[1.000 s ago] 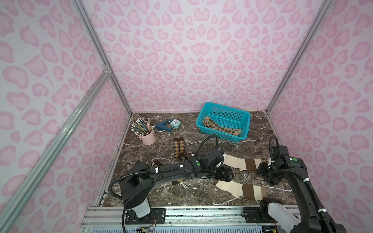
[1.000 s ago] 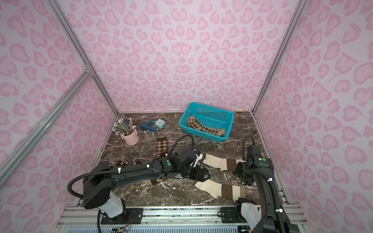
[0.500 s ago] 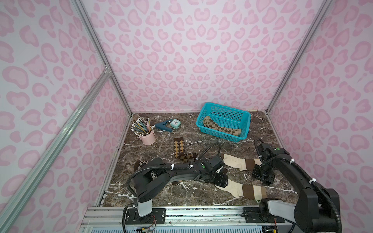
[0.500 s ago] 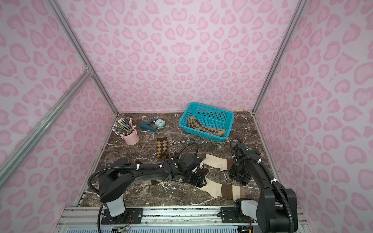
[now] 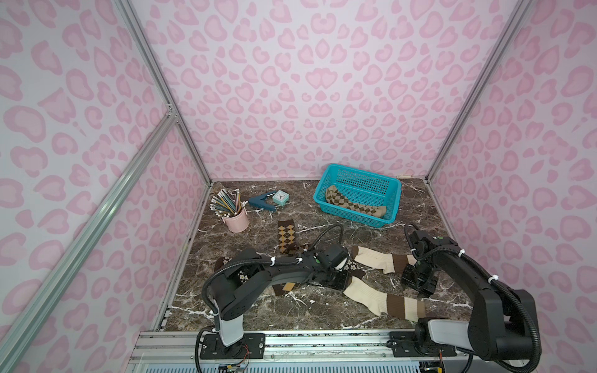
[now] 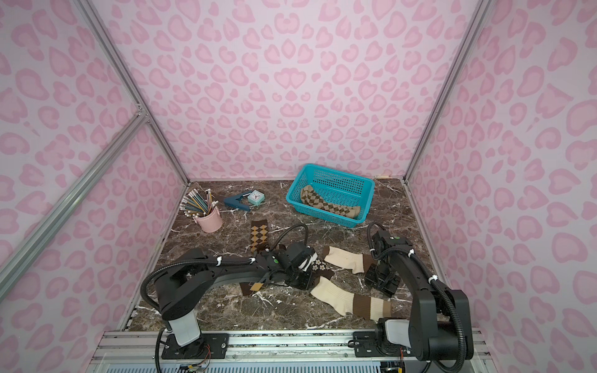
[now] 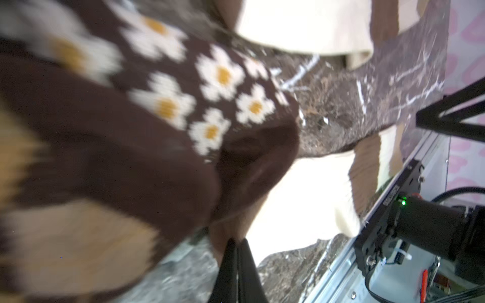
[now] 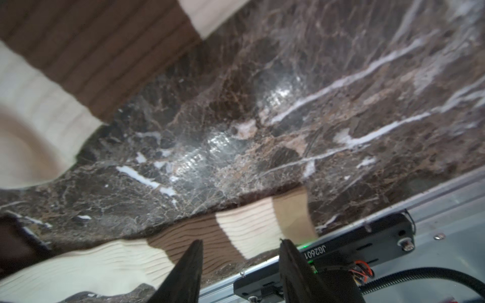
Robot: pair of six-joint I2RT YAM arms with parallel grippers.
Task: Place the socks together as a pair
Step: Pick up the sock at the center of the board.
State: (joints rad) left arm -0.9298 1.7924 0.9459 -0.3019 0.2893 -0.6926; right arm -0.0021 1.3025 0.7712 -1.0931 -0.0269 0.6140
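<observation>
Two cream-and-brown striped socks lie at the front right, one farther back (image 5: 378, 261) and one nearer (image 5: 384, 298) (image 6: 350, 298). A dark brown flowered sock (image 5: 353, 266) (image 7: 162, 105) lies crumpled between their toe ends. My left gripper (image 5: 339, 281) (image 7: 236, 242) is low over this spot, shut on the tan toe of the nearer striped sock (image 7: 301, 199). My right gripper (image 5: 420, 284) (image 8: 240, 242) hangs open over bare marble between the two striped cuffs, with nothing between its fingers. An argyle sock (image 5: 287, 237) lies mid-table, partly under my left arm.
A teal basket (image 5: 355, 169) at the back right holds another argyle sock (image 5: 352, 205). At the back left stand a pink pencil cup (image 5: 235, 219), a blue stapler (image 5: 260, 203) and a small clock (image 5: 280, 197). The metal rail (image 5: 323, 336) runs along the front edge.
My left gripper came down a little to the left and went from open to shut at the nearer striped sock's toe. My right arm folded lower while its gripper stayed near the striped cuffs.
</observation>
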